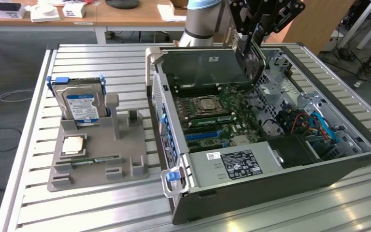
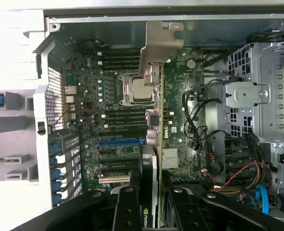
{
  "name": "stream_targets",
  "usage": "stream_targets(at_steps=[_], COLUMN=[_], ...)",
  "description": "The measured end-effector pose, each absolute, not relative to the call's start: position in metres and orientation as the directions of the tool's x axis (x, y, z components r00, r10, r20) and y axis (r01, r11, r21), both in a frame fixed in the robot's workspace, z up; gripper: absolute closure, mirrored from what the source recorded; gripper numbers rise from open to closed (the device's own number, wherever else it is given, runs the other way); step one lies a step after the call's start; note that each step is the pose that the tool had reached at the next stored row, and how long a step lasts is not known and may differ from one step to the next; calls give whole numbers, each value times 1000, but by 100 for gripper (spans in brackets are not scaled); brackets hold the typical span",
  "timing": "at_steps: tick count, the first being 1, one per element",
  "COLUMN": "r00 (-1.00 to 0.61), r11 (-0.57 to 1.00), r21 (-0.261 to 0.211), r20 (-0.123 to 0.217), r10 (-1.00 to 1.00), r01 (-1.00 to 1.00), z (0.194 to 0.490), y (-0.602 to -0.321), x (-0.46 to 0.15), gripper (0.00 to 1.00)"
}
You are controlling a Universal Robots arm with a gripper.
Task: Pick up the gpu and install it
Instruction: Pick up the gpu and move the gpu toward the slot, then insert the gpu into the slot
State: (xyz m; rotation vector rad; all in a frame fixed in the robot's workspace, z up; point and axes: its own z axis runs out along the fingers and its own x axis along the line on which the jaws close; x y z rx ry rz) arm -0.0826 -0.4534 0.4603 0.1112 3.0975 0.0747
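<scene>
My fingers (image 2: 127,209) are clamped on the gpu (image 2: 151,168), which hangs edge-down above the motherboard (image 2: 118,120) of the open computer case (image 1: 289,188), towards the far edge of the desk (image 1: 76,212). I judge the card light and stiff but fragile. It is best held by its flat faces near the upper edge, clear of the connector and the silver bracket (image 2: 159,48).

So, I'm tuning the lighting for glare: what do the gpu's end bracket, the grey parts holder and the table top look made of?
End bracket of the gpu: bare sheet metal, dull silver, folded at its tip. Parts holder: matte grey, probably plastic; blocky moulded slots, no shine. Table: ribbed metal slats, likely aluminium; pale streaky reflections.
</scene>
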Motion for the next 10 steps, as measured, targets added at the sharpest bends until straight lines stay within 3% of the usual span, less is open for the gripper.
stream_targets(at_steps=[10], r00=[-997], r11=[996], r21=[50], r20=[-39], r10=[73], r01=[71], z=[460], y=[-453], x=[-82], gripper=[73])
